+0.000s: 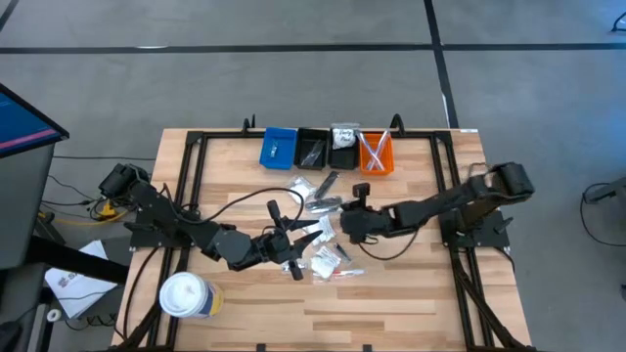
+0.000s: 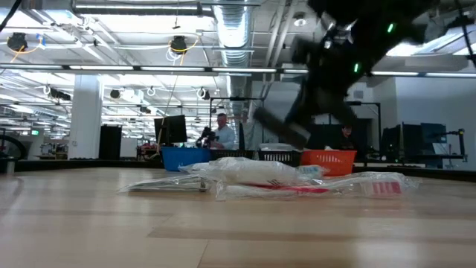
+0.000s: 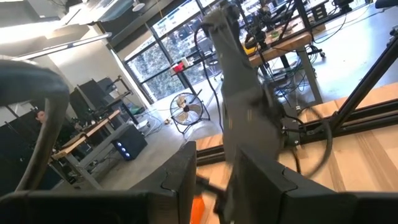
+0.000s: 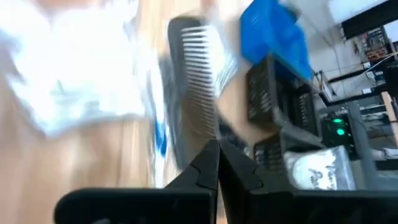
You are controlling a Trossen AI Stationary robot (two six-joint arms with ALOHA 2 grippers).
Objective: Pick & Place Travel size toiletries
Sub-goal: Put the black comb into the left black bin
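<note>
the right end effector (image 4: pixel 217 152), its fingers pressed together on a black comb (image 4: pixel 196 81) above the toiletries pile (image 1: pixel 318 230) mid-tabletop, should probably lift straight and steady toward the far bins (image 1: pixel 328 149) so the thin comb doesn't twist free.

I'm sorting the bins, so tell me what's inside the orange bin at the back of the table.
The orange bin holds a few slim pale sticks lying crossed, one reddish. Anything beneath them, and the bin's floor, cannot be made out from above.

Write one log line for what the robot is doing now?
left gripper: above sachets | right gripper: shut, by comb | bins: behind
</note>
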